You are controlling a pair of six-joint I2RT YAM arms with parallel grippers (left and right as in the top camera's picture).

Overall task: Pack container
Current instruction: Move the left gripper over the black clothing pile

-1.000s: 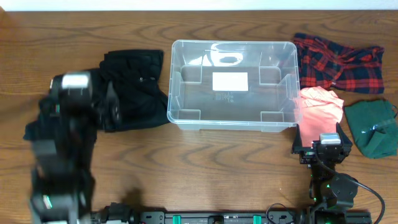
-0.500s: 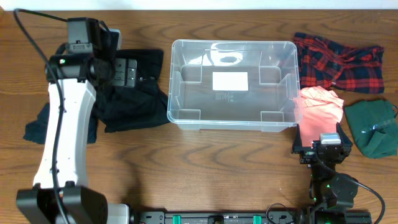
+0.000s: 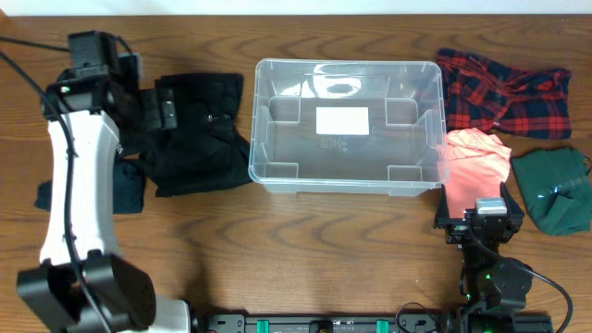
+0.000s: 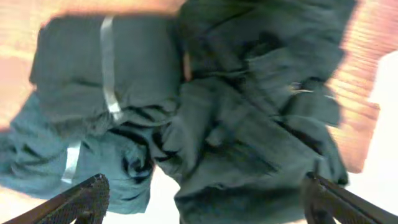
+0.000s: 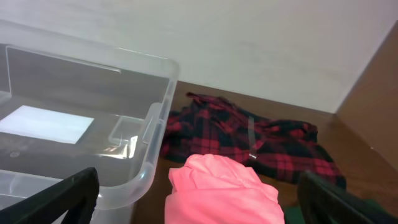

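The clear plastic container (image 3: 344, 125) stands mid-table with a white label on its bottom and nothing inside; its near corner shows in the right wrist view (image 5: 93, 143). My left gripper (image 3: 166, 104) is open, reaching over the black garment (image 3: 199, 139) left of the container. In the left wrist view the black garment (image 4: 249, 124) and a dark teal garment (image 4: 93, 155) lie below the spread fingers (image 4: 202, 208). My right gripper (image 3: 481, 222) is open near the front edge, just before the pink garment (image 3: 476, 157), which also shows in the right wrist view (image 5: 224, 193).
A red plaid shirt (image 3: 504, 92) lies right of the container. A green garment (image 3: 555, 190) lies at the far right. The dark teal garment (image 3: 125, 185) sits at the left under my left arm.
My left arm has come down; its gripper now hangs over the black garment. The right arm and the clothes have not moved.
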